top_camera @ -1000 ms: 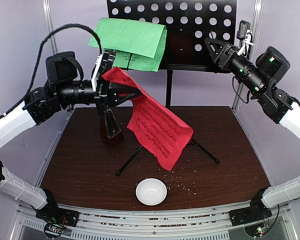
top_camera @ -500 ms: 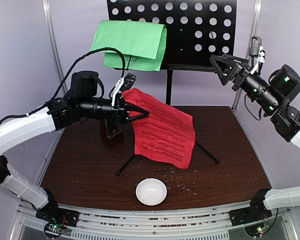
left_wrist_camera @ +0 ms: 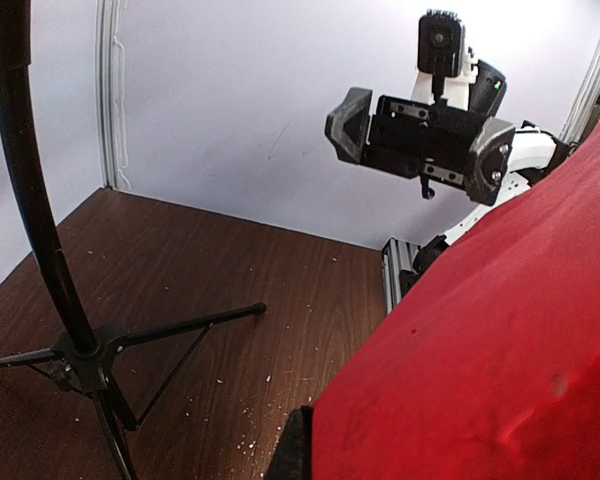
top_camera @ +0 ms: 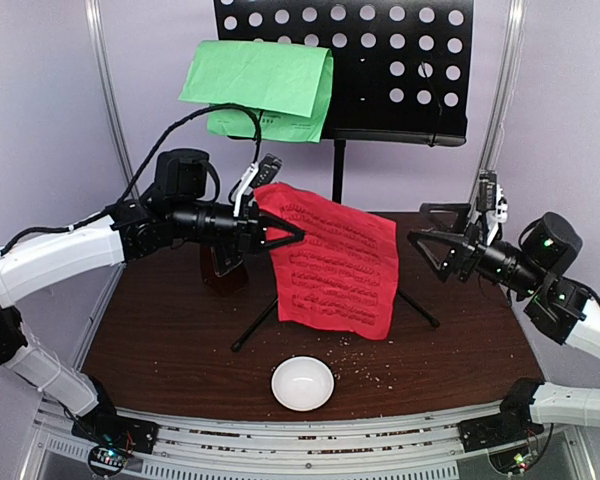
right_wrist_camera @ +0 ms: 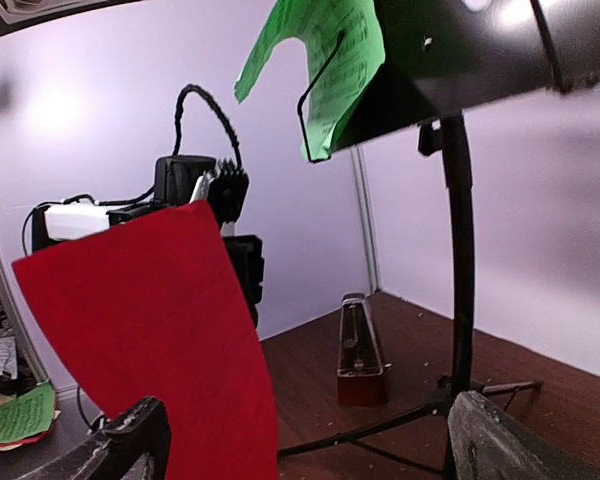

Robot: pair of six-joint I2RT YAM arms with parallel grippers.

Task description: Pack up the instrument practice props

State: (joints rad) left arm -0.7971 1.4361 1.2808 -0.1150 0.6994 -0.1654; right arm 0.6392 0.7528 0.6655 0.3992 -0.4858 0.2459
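Pinched left claw [top_camera: 292, 236] shut on the upper left corner of the red sheet [top_camera: 335, 265], hung it above the middle of the worktop [top_camera: 170, 340], long side dropping toward the near edge, and pointed the wide-open, empty right claw [top_camera: 427, 238] leftward at its right edge.

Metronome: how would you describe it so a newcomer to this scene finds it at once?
Start at the dark wooden table, then the black music stand at its back. Left of the stand's tripod legs, under the left arm, stands the metronome. It is the only dark red-brown pyramid; the bowl is white and round.
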